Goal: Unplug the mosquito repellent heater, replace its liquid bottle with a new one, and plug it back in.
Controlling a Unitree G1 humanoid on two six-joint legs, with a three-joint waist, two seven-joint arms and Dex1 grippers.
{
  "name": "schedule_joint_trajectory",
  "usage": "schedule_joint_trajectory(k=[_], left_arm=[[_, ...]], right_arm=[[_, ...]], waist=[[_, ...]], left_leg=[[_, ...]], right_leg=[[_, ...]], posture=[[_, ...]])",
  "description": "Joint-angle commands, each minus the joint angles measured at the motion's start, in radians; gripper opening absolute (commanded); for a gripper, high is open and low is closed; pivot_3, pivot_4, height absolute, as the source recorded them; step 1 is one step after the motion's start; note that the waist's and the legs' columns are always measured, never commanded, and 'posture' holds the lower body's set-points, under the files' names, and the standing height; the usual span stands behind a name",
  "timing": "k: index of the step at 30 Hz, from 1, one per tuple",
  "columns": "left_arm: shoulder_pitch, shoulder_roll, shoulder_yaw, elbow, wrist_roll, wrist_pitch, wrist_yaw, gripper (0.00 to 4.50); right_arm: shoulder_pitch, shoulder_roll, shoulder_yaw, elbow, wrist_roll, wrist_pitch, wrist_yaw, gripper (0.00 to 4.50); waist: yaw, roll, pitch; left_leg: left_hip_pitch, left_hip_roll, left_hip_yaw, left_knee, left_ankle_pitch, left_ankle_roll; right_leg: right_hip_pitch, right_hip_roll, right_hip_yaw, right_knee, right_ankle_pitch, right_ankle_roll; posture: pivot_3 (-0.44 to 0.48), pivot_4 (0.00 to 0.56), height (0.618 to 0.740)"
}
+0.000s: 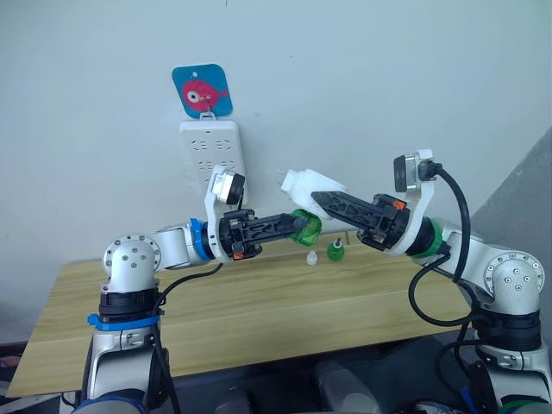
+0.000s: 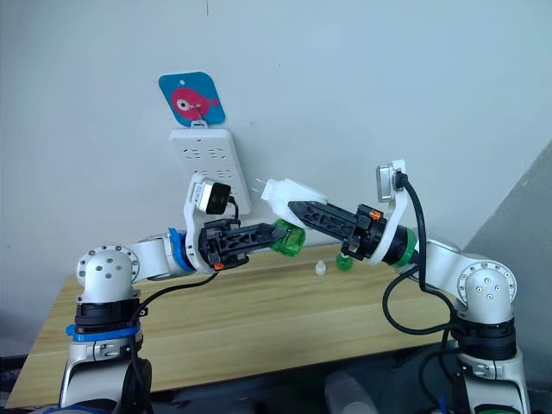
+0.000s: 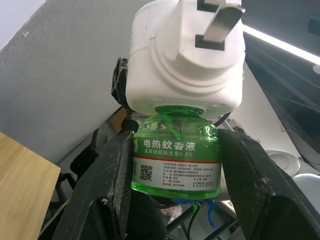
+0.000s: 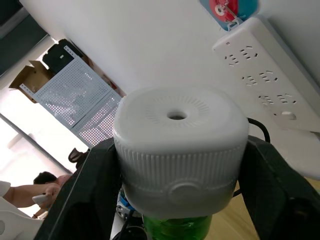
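The white mosquito repellent heater (image 1: 316, 185) hangs in the air over the table, unplugged, its metal prongs (image 3: 220, 22) bare and pointing to the left. A green liquid bottle (image 3: 176, 150) sits in its underside. My left gripper (image 1: 297, 223) is shut on that green bottle (image 1: 305, 228), one finger (image 3: 107, 190) on each side. My right gripper (image 1: 317, 201) is shut on the heater's white body (image 4: 180, 145), reaching in from the right. A second small green bottle (image 1: 335, 251) stands on the table below, with a small white cap (image 1: 311, 258) beside it.
A tall white power strip (image 1: 211, 153) hangs on the wall behind the grippers, under a blue card with a red fish (image 1: 202, 90). The wooden table (image 1: 259, 319) runs below both arms. A person (image 4: 42, 182) shows far off in the right wrist view.
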Motion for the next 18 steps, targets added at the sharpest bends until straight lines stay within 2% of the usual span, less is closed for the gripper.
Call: schedule_joint_trajectory(k=[1,7,10,12,13,16,18], left_arm=[[-0.001,0.013,0.010,-0.022,-0.024,-0.011,0.003,2.24],[-0.004,0.037,0.011,0.007,-0.039,0.011,0.002,2.24],[0.001,0.059,-0.005,0.004,-0.008,-0.001,-0.012,2.24],[0.006,0.071,-0.014,-0.009,0.008,-0.014,-0.029,2.96],[0.010,0.075,-0.016,-0.016,0.022,-0.027,-0.031,3.12],[0.043,0.118,-0.034,-0.061,0.098,-0.095,-0.062,4.07],[0.069,0.152,-0.029,-0.080,0.123,-0.123,-0.080,4.08]], right_arm=[[-0.034,-0.001,0.007,-0.027,0.037,-0.016,0.029,2.92],[-0.031,-0.003,0.015,-0.032,0.044,-0.021,0.031,2.92],[-0.027,-0.001,0.020,-0.034,0.051,-0.027,0.028,2.92],[-0.025,0.002,0.024,-0.037,0.054,-0.030,0.026,2.92],[-0.024,0.003,0.025,-0.039,0.055,-0.032,0.024,2.92],[-0.020,0.006,0.028,-0.041,0.052,-0.041,0.019,2.92],[-0.017,0.005,0.027,-0.043,0.043,-0.047,0.017,2.92]], waist=[[0.000,0.000,0.000],[0.001,0.000,0.000],[0.001,0.000,0.000],[0.001,0.000,0.000],[0.001,0.000,0.000],[0.001,0.000,0.000],[0.000,0.000,0.000]], left_leg=[[0.000,0.000,0.000,0.000,0.000,0.000],[0.000,0.000,0.000,0.000,0.000,0.000],[0.000,0.000,0.000,0.000,0.000,0.000],[0.000,0.000,0.000,0.000,0.000,0.000],[0.000,0.000,0.000,0.000,0.000,0.000],[0.000,0.000,0.000,0.000,0.000,0.000],[0.000,0.000,0.000,-0.001,0.000,0.000]], right_leg=[[0.000,0.000,0.000,0.000,0.000,0.000],[0.000,0.000,0.000,0.000,0.000,0.000],[0.000,0.000,0.000,0.000,0.000,0.000],[0.000,0.000,0.000,0.000,0.000,0.000],[0.000,0.000,0.000,0.000,0.000,0.000],[0.000,0.000,0.000,0.000,0.000,0.000],[-0.001,0.000,0.000,0.000,0.000,0.000]], posture=[[-0.232,0.029,0.724],[-0.227,0.025,0.724],[-0.225,0.025,0.724],[-0.226,0.026,0.724],[-0.226,0.026,0.724],[-0.227,0.030,0.724],[-0.229,0.035,0.724]])
